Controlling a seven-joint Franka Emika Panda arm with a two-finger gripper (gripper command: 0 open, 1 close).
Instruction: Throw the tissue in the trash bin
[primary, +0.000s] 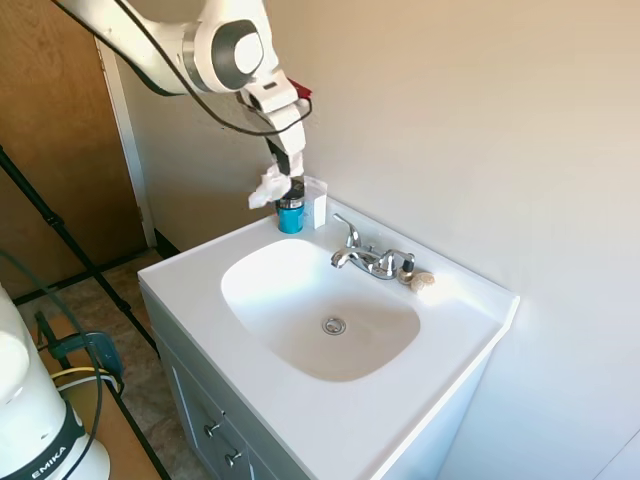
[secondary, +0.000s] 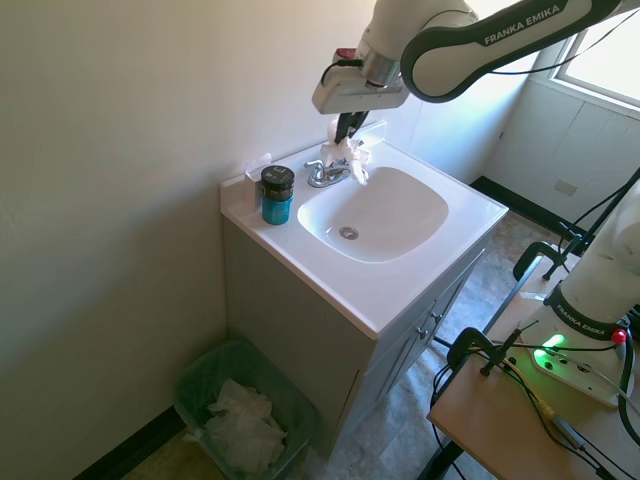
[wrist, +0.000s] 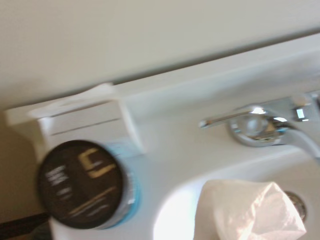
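Bin (secondary: 205, 375) is sitting on the floor, down beside the counter (secondary: 400, 290); pincer (secondary: 348, 140) is gripping tissue (secondary: 352, 158) above sink (secondary: 385, 215).

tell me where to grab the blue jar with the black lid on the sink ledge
Grip the blue jar across its round body just under the black lid, coming from the basin side. It stands upright, with the wall and a white holder close behind it. The claw is shut on the tissue, so that goes first.
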